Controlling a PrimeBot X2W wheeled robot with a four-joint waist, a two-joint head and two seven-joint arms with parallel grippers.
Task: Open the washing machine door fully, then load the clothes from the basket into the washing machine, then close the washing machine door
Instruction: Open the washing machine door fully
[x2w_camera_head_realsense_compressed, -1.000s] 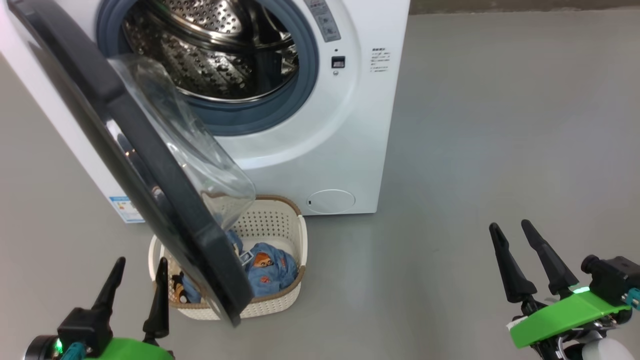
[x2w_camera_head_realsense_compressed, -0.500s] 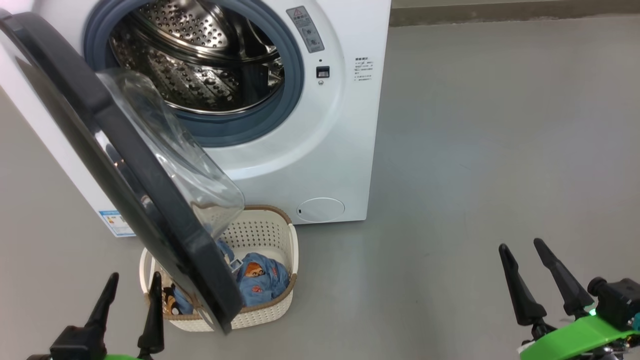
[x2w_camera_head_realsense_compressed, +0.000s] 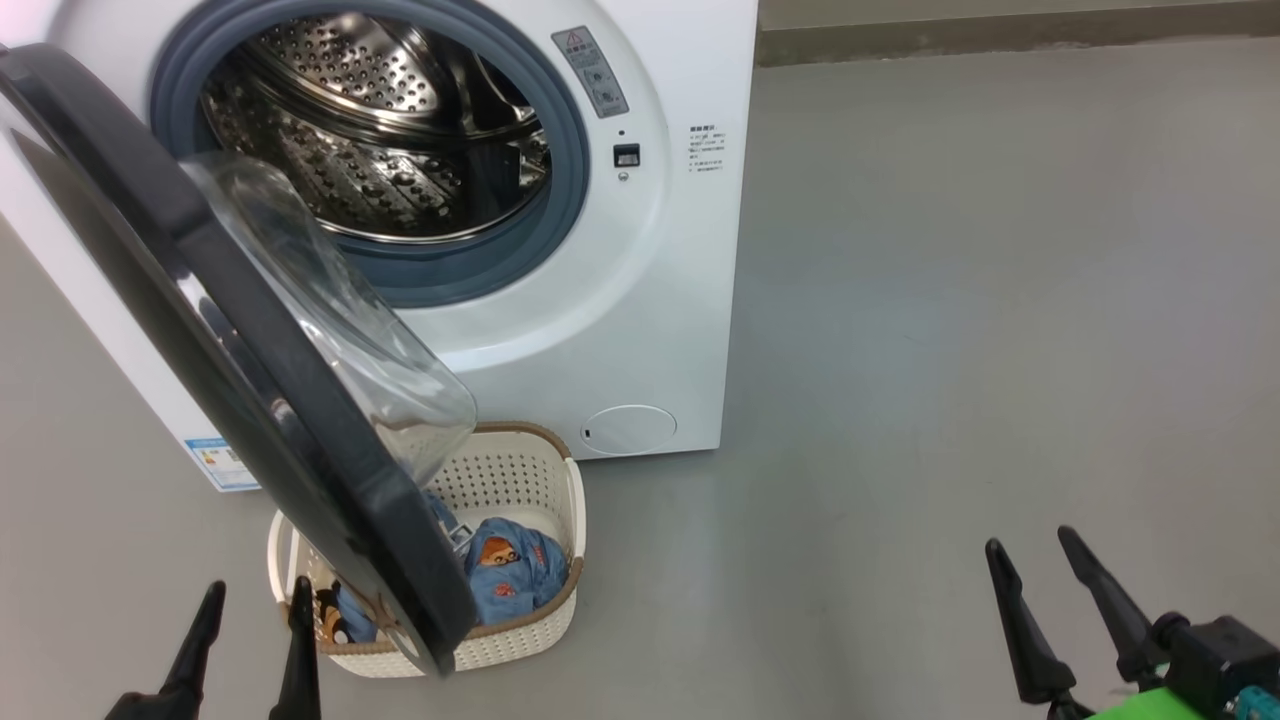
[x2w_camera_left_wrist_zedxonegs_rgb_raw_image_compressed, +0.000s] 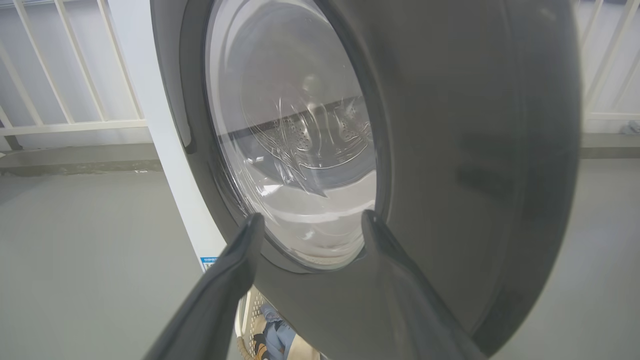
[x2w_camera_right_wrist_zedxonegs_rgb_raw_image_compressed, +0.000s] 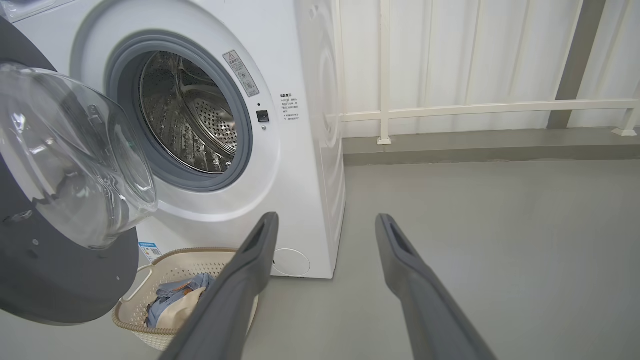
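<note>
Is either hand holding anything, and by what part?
Nothing is held: the left hand and the right hand are both open and empty.

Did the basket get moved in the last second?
No. The basket sits just where it did against the round flap on the washer, below and left of it; the whole view shifted, so the camera moved.

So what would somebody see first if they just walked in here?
The big black washing machine door grabs the eye first, standing open at the left with its bulging clear window. Behind it shines the steel drum inside the white washing machine. Below the door, on the grey floor, a cream basket holds blue bear-print clothes.
</note>
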